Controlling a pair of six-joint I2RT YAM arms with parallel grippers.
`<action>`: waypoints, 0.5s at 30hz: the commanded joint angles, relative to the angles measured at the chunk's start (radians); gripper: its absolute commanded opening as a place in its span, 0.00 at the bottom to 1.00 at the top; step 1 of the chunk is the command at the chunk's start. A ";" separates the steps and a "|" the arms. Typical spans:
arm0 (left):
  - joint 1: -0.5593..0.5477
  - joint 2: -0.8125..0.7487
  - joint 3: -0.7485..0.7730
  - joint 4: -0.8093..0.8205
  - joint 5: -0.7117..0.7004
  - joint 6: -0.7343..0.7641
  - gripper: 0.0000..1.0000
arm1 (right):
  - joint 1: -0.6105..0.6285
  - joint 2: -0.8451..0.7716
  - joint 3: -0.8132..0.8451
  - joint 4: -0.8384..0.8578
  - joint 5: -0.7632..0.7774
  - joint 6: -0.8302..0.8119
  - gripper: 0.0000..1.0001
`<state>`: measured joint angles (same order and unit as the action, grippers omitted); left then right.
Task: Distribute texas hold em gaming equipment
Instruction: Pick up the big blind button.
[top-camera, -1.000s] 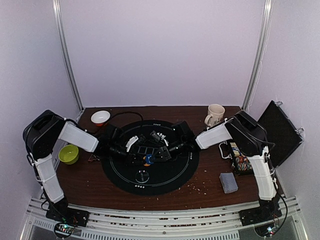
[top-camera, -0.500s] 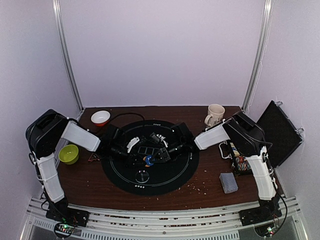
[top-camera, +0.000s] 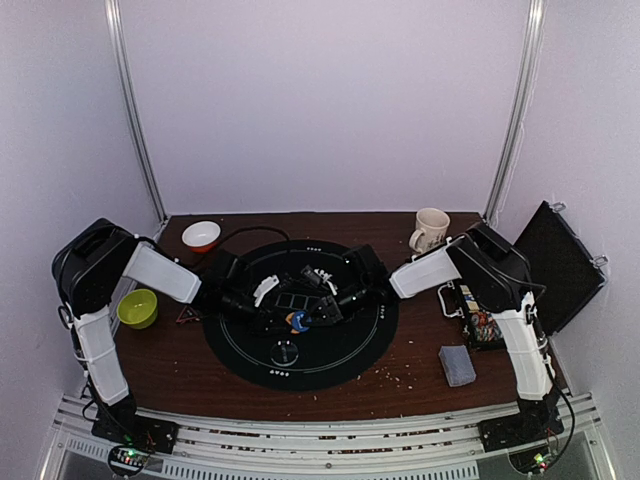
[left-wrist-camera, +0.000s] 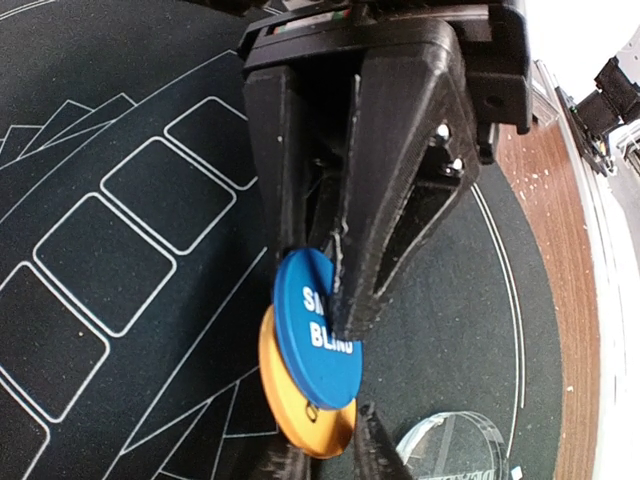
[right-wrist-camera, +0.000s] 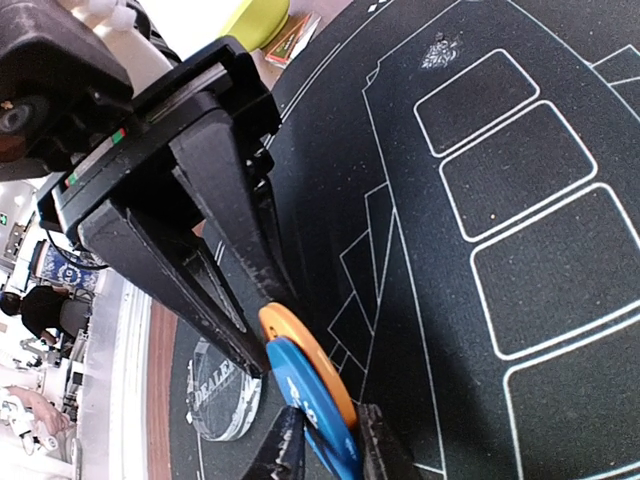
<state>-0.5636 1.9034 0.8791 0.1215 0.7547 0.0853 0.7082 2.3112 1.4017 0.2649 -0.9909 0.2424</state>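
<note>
A blue disc (left-wrist-camera: 318, 330) marked "SMALL BLIND" and an orange disc (left-wrist-camera: 300, 405) stand on edge, face to face, just above the black round mat (top-camera: 340, 350). My left gripper (left-wrist-camera: 330, 462) is shut on the orange disc's lower edge. My right gripper (right-wrist-camera: 328, 448) is shut on the blue disc (right-wrist-camera: 310, 410), with the orange disc (right-wrist-camera: 305, 350) pressed against it. The two grippers meet tip to tip at the mat's middle (top-camera: 297, 319). A clear dealer disc (top-camera: 285, 352) lies flat on the mat nearby. A grey-blue card stack (top-camera: 457, 364) lies on the table at right.
A white-and-orange bowl (top-camera: 201, 235) and a green bowl (top-camera: 137, 307) stand at left, with a red triangle piece (top-camera: 187, 316) by the mat. A mug (top-camera: 430, 230) stands at back right. A printed box (top-camera: 479, 320) and an open black case (top-camera: 558, 265) are at far right.
The left arm has edged slightly right. Both grippers stay together on the two discs over the mat's middle.
</note>
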 joint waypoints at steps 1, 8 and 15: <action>-0.009 0.008 0.021 0.029 0.042 0.009 0.14 | -0.022 0.003 -0.021 -0.096 0.082 -0.019 0.21; -0.007 -0.004 0.017 0.029 0.044 0.016 0.16 | -0.034 -0.004 -0.028 -0.114 0.081 -0.034 0.12; -0.004 -0.006 0.016 0.025 0.047 0.018 0.02 | -0.038 -0.016 -0.042 -0.135 0.076 -0.052 0.02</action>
<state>-0.5613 1.9041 0.8791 0.1196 0.7391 0.0799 0.6994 2.2967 1.3899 0.2264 -1.0328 0.1856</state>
